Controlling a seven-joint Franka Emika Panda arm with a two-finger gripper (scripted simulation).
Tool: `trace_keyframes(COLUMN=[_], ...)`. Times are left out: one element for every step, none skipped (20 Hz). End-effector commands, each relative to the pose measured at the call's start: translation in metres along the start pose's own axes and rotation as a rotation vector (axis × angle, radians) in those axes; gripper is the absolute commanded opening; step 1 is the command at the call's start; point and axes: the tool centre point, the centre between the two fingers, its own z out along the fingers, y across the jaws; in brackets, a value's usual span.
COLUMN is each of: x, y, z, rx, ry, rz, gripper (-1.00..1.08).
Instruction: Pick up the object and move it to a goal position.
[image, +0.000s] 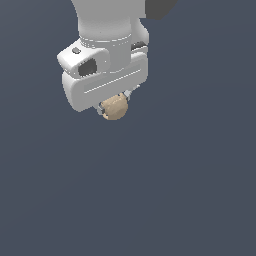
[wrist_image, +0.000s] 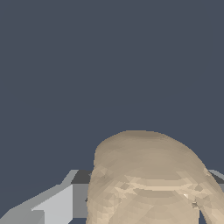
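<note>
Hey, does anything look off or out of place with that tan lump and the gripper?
Nothing stands out. The tan lump sits tucked under the white gripper, whole, with nothing spilled or damaged.

No legible text or markings, seemingly, anywhere.

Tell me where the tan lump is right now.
In the exterior view the tan lump sits in the upper middle, tucked right under the white gripper between its jaws, with only plain dark background around it. In the wrist view it fills the foreground.
</note>
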Motion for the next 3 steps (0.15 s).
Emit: trace_keyframes(x=[0.0007,0.0008,0.0009], y=[0.0004,0.0004,0.0004], z=[-0.0039,-0.0045,-0.0047], rx=[0.001,0.001,0.001], ry=[-0.001,-0.001,-0.001], rz=[0.000,0.000,0.000], gripper=[-1.00,-1.00,-1.00])
